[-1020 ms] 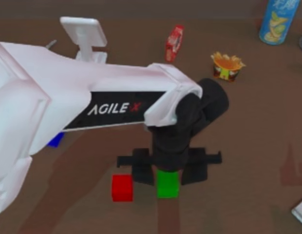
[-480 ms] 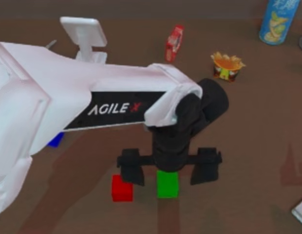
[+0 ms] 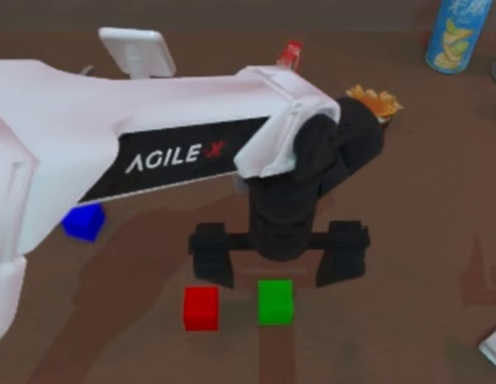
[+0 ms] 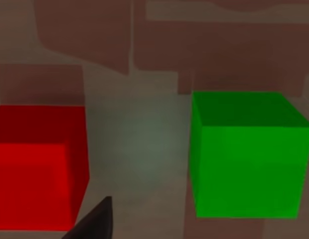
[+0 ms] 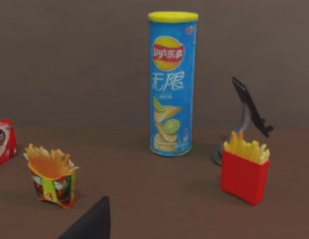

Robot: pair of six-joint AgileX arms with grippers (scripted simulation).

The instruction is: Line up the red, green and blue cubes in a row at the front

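Risen off the bright green matte cube [image 3: 275,302], the left gripper [image 3: 278,256] now hangs above and just behind it, fingers spread wide and holding nothing.

That cube sits square to the table edge at the front, beside the bright red matte cube [image 3: 201,308], a gap between them; neither has a long axis. Well apart on the left lies the deep blue matte cube [image 3: 82,222], almost wholly in view beside the white left arm [image 3: 136,152]. Right gripper: not visible from above.
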